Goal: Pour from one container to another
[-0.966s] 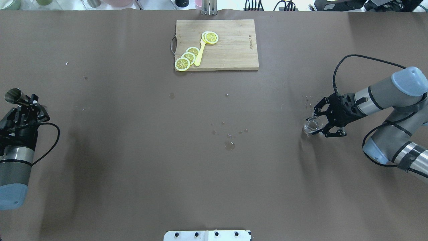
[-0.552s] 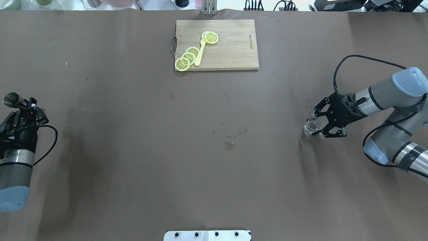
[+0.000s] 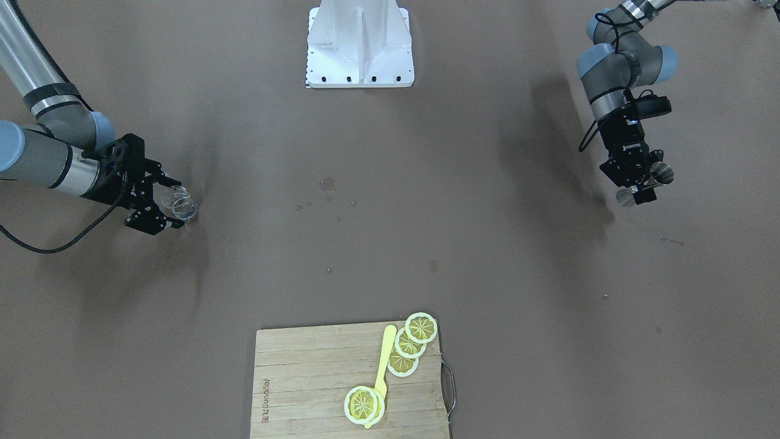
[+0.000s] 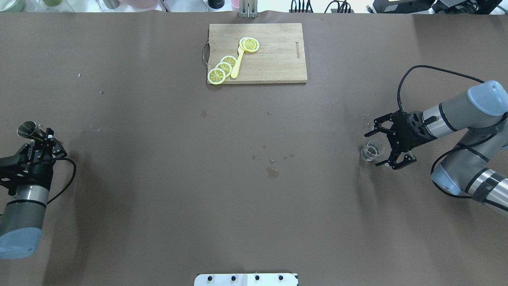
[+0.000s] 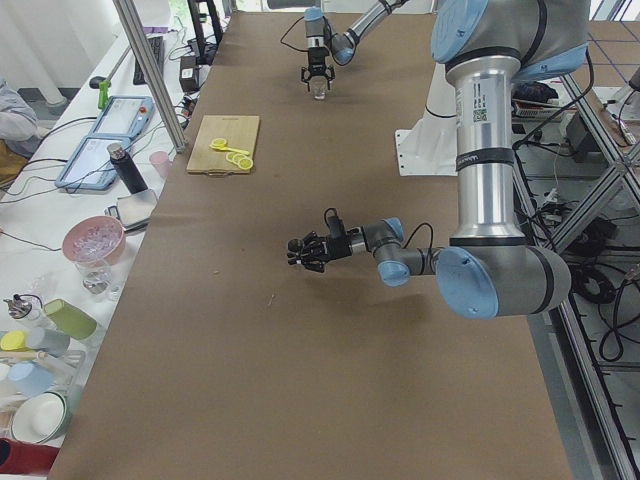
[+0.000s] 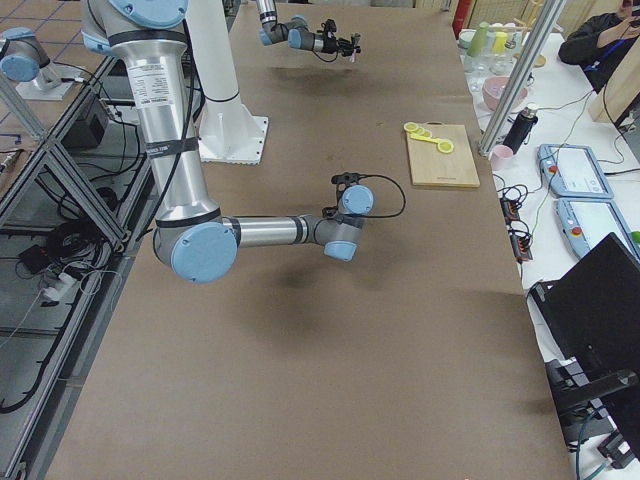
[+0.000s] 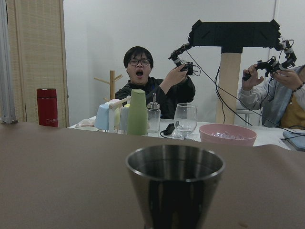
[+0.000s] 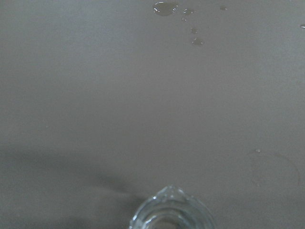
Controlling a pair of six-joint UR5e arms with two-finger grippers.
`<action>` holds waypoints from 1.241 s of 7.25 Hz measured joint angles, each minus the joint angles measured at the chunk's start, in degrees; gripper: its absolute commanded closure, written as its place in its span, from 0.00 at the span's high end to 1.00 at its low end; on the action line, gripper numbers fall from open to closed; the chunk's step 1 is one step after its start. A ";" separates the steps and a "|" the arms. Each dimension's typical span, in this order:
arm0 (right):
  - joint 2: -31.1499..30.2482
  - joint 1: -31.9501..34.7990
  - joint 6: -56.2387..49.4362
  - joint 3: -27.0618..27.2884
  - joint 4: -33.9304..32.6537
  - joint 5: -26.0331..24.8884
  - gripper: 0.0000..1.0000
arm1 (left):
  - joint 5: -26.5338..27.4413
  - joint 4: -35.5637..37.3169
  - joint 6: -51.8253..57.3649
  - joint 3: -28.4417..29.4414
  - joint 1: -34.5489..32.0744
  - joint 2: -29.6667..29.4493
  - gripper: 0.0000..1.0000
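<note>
A small clear glass (image 4: 372,151) with a pouring lip is seen standing upright on the brown desk (image 4: 254,222), at about 3 o'clock in the overhead view. The right tool (image 4: 378,144) is set around it from the 3 o'clock side. Its jaws are spread wide, one at the glass's 12 o'clock and one at its 5 o'clock. No contact with the glass wall can be made out. Whether any liquid is in the glass cannot be told.

Far across the desk, at 9 o'clock, a steel cup (image 4: 27,129) is held off the surface in the clamped left tool (image 4: 40,137). In the left wrist view the cup is shown upright, with its rim level.

The two containers are well apart, so no pour is possible from here. The step in hand is judged to concern the right tool and the glass. It would be done well if the tool were moved straight along its own axis, so that neither finger brushes the light glass and tips it. The steel cup is best kept level meanwhile.

Droplets (image 4: 272,172) are scattered at the desk's centre. A cutting board (image 4: 274,59) with lemon slices (image 4: 222,69) lies at 12 o'clock.
</note>
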 measured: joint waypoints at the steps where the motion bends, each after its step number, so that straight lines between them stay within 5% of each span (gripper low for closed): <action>1: 0.01 0.01 0.25 -0.04 0.43 0.27 1.00 | -0.09 1.01 -0.16 0.30 0.54 -0.05 0.00; 3: 0.01 0.13 1.02 0.04 1.84 1.76 1.00 | -0.08 1.66 -0.30 0.75 0.75 -0.23 0.03; 5: 0.16 0.17 5.33 0.47 4.45 2.24 1.00 | -0.11 1.79 -0.34 1.06 0.80 -0.41 0.22; 7: 0.76 0.18 10.15 0.93 8.22 2.16 1.00 | -0.08 1.81 -0.35 1.46 1.01 -0.62 0.48; 8: 1.16 0.18 12.93 1.09 10.66 1.85 1.00 | -0.06 1.81 -0.35 1.63 1.24 -0.69 0.85; 9: 1.91 0.41 15.81 1.27 12.81 1.40 1.00 | -0.06 1.81 -0.33 1.68 1.41 -0.72 0.99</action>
